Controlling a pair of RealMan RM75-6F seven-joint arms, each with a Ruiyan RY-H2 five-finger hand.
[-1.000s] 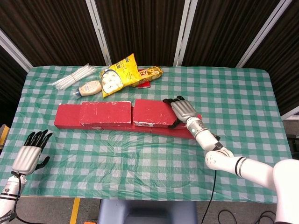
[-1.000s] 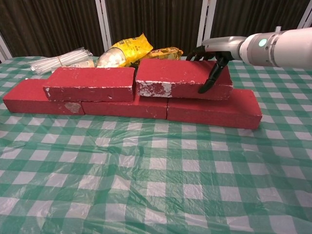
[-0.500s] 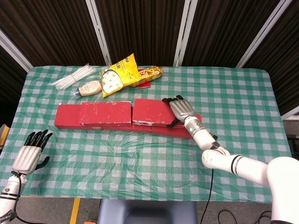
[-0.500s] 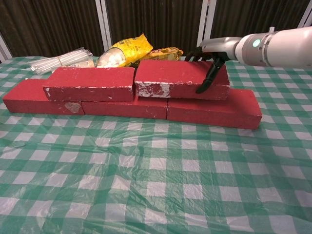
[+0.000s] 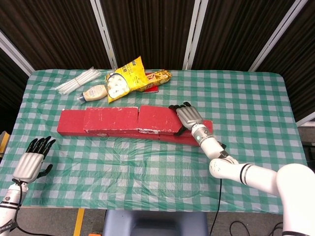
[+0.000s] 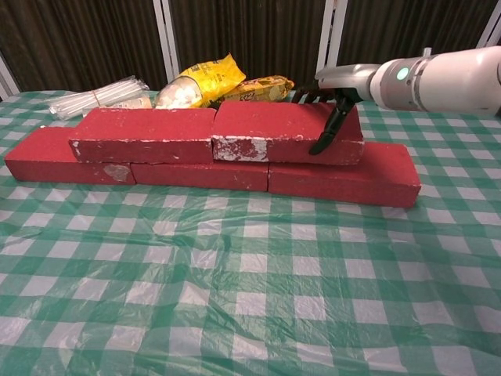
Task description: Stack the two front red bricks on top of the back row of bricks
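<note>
Three red bricks form the bottom row on the checked cloth. Two more red bricks lie on top of it. The left upper brick sits alone. The right upper brick butts against it end to end. My right hand grips that brick's right end, fingers over the back and thumb down the front face. My left hand hovers open at the table's front left corner, holding nothing; the chest view does not show it.
Behind the bricks lie a yellow snack bag, a second packet, a squeeze bottle and a bundle of clear straws. The green checked cloth runs to the front edge.
My right hand has slid the right upper brick leftward, closing the gap to the left upper brick. The left hand has not moved.
</note>
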